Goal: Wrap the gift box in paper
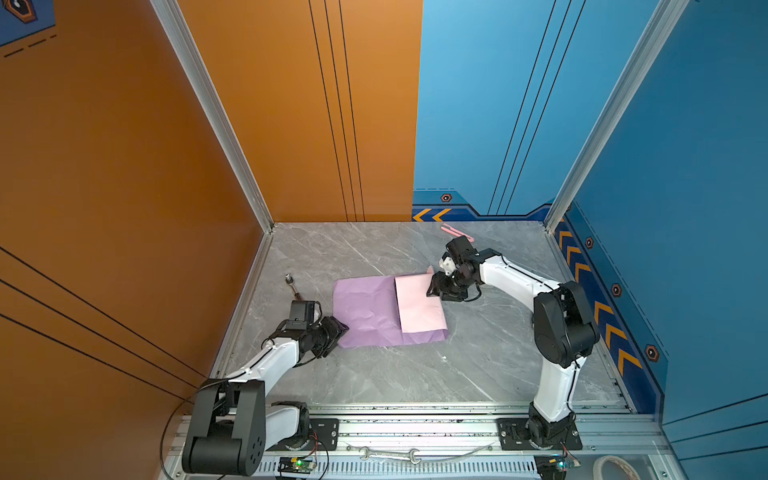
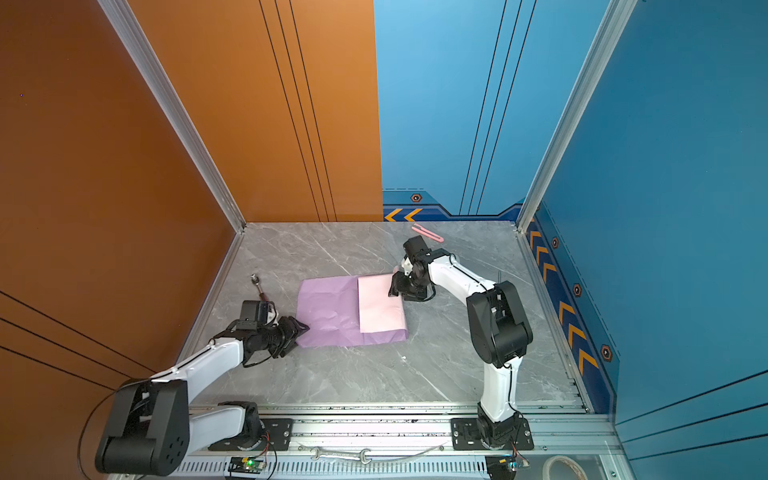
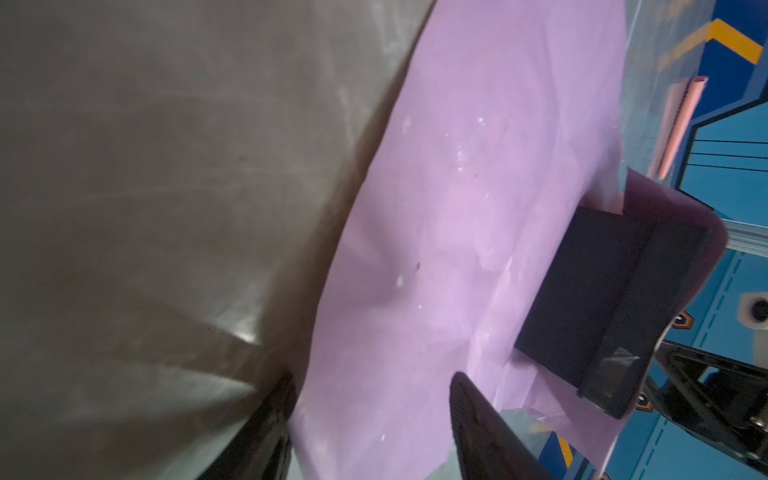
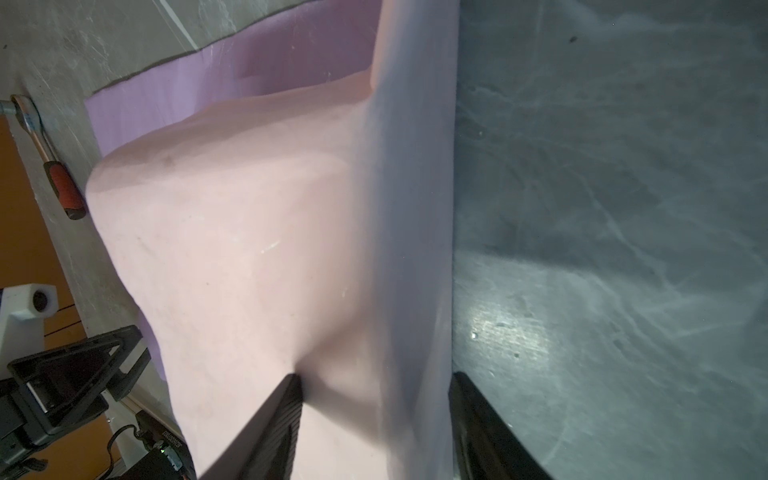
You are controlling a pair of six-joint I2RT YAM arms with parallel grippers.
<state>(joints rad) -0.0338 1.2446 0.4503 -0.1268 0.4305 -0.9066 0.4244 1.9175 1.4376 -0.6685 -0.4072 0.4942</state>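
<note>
Paper (image 1: pixel 365 311) lies mid-frame on the grey bench (image 1: pixel 374 374) in both top views, long axis left to right, lilac up, its right part folded over as a pale pink flap. Gift box (image 3: pixel 582 299), dark, shows under that flap in the left wrist view. Left tool (image 1: pixel 341 328), at the sheet's lower left corner, has jaws apart astride the edge, gripping nothing. Right tool (image 1: pixel 432 286) straddles the flap's upper right fold, jaws apart; any pinch is unclear. Wide bench lies below.

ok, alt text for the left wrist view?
The left gripper, fingers apart, straddles an edge of the paper, which lies lilac side up on the grey table. Farther on, a flap curls over the dark gift box.
</note>
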